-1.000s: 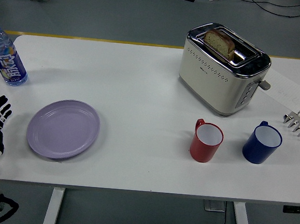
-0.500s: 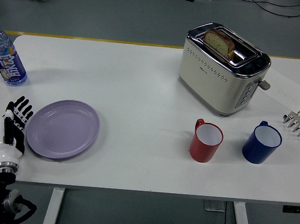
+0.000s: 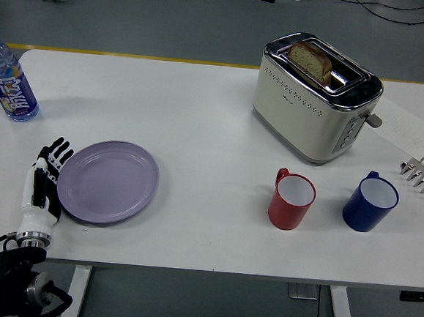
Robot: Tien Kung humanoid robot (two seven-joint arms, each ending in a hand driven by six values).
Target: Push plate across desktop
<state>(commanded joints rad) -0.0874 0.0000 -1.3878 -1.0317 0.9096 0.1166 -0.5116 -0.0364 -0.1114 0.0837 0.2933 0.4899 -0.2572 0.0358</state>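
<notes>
The lilac plate (image 3: 108,182) lies flat on the left part of the white desk (image 3: 200,121), near the front edge, with the left hand (image 3: 42,188) set edge-on against its left rim. The fingers (image 3: 54,153) are extended and loosely spread, grasping nothing; the hand acts as a flat pusher, touching the rim or just beside it. The right hand is out of view. The plate looks rigid, shallow and smooth, probably plastic or glazed ware and fairly light, so it should slide easily on the slick desk surface and needs no grip. The judgement is that contact belongs low on the rim, in line with the plate's centre, since an off-centre push would likely spin it rather than carry it straight. A water bottle (image 3: 10,78) stands well behind the hand. To the right, well apart from the plate, are a red mug (image 3: 292,200), a blue mug (image 3: 371,201) and a toaster (image 3: 316,97) holding bread.
</notes>
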